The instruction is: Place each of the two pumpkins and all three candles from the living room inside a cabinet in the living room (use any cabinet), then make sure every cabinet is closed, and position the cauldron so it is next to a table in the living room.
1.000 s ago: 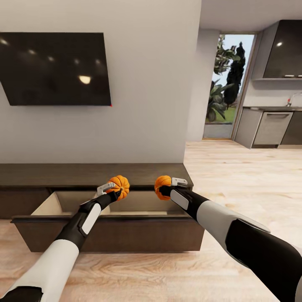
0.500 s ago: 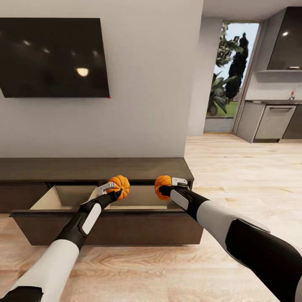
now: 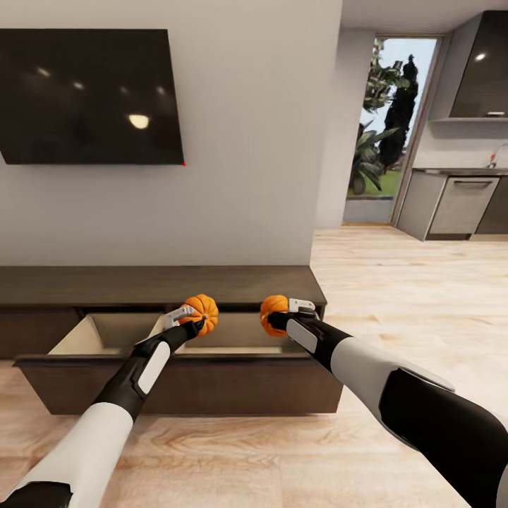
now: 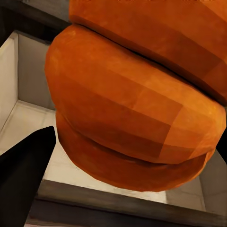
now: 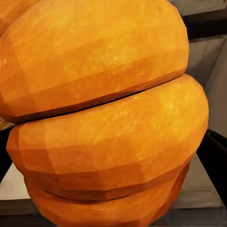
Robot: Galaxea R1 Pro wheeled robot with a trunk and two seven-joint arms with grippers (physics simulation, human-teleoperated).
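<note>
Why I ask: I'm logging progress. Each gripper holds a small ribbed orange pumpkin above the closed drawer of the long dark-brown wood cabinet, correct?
Not quite: the drawer of the long dark-brown wood cabinet is pulled open, its pale interior showing in the head view. The left gripper and right gripper do each hold a small ribbed orange pumpkin above it.

A ribbed orange pumpkin [image 5: 104, 113] sat very close to the camera, its broad segments stacked across the frame and lit brighter toward the upper part. Dark finger [image 5: 215, 158] edges of the right claw showed at each side of it, pressed against its flanks. Behind the pumpkin, pale drawer [image 5: 205, 61] walls appeared past one edge, with a dark wood band of the cabinet [image 5: 203, 19] beyond them. A strip of dark drawer front ran along the near edge.
</note>
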